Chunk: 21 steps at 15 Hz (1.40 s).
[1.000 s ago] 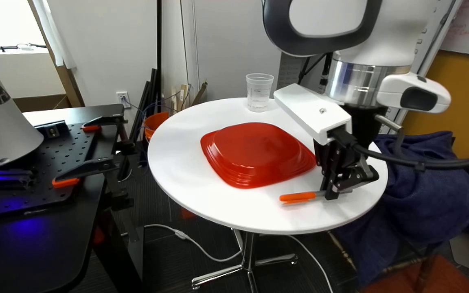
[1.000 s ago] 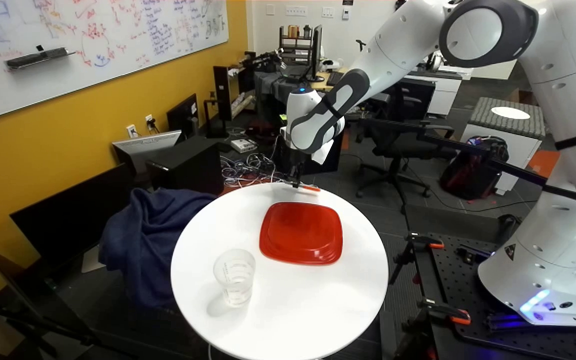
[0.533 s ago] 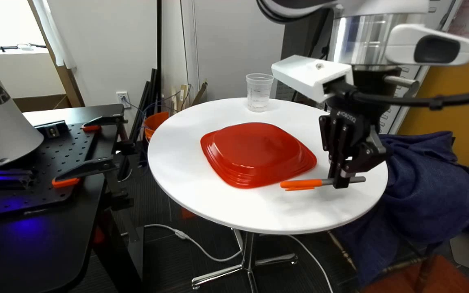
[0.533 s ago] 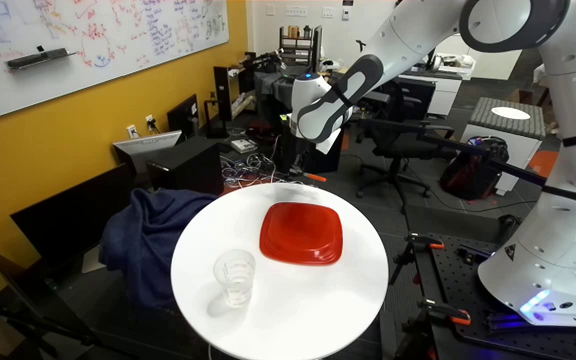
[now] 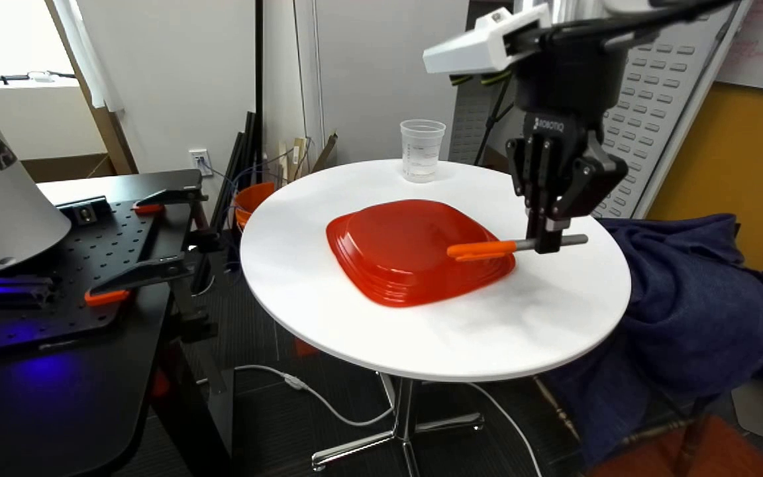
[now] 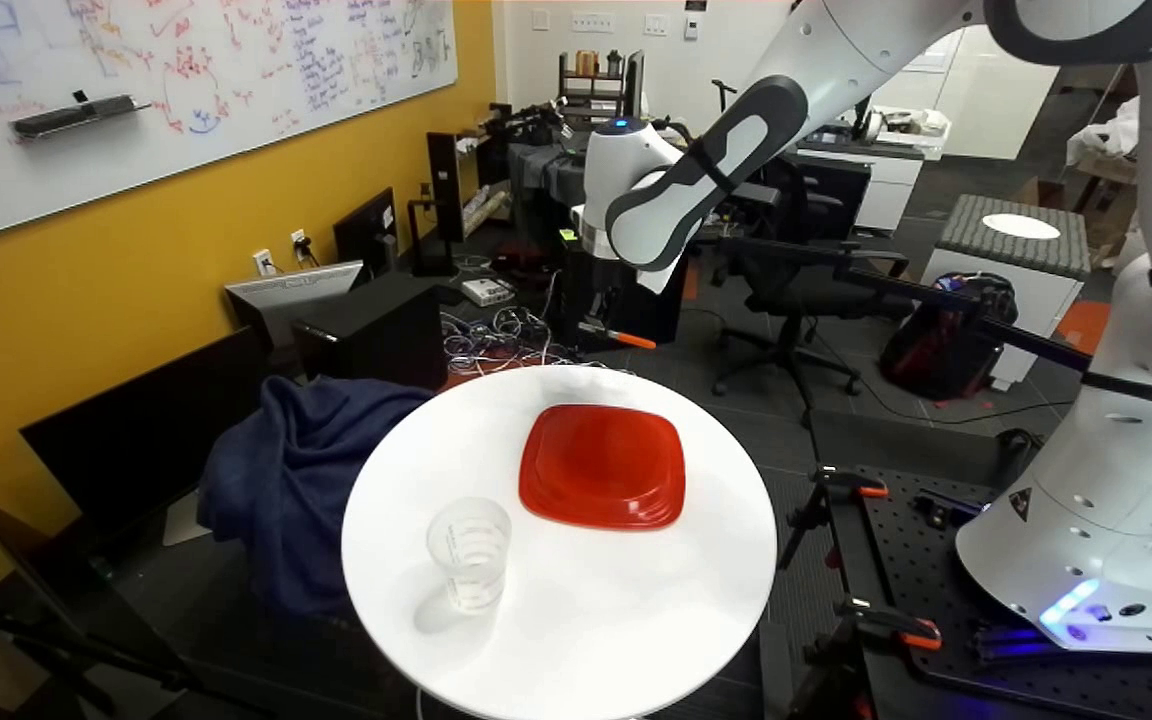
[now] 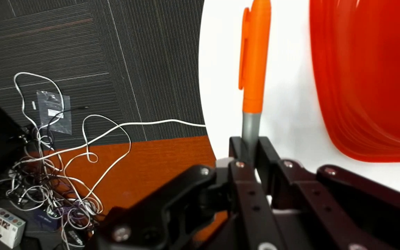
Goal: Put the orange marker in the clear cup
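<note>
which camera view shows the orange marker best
The wrist view: the orange marker is largest there, its clip and grey barrel plain, though it runs up to the picture's top edge. Both exterior views show it smaller; in an exterior view its grey end sticks out past the jaws.

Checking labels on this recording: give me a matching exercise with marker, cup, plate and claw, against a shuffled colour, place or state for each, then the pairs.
1. marker
2. cup
3. plate
4. claw

A. see-through, upright on the table
B. black, closed on something
C. squarish and red
D. orange and grey, held clear of the table

1-D; 2-A; 3-C; 4-B
</note>
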Motion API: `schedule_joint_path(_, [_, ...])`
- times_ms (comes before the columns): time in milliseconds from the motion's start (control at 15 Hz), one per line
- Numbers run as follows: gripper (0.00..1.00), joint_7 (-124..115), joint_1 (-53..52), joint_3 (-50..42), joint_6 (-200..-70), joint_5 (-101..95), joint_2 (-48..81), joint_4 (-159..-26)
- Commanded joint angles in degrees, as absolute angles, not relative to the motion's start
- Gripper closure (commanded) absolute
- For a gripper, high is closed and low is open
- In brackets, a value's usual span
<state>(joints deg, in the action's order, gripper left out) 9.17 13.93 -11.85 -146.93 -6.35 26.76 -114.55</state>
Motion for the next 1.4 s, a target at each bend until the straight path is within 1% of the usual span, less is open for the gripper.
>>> schedule_joint_path(0, [0.97,6.1,11.4,-13.0,-144.7,-9.5,20.8,-119.3])
schedule_joint_path(467, [0.97,5.9,8.2,-11.0,-140.7,-12.4,16.2,-121.5])
schedule_joint_path(1333, [0.97,3.7,2.8,-6.0,-137.5,-11.3,18.0,-118.7])
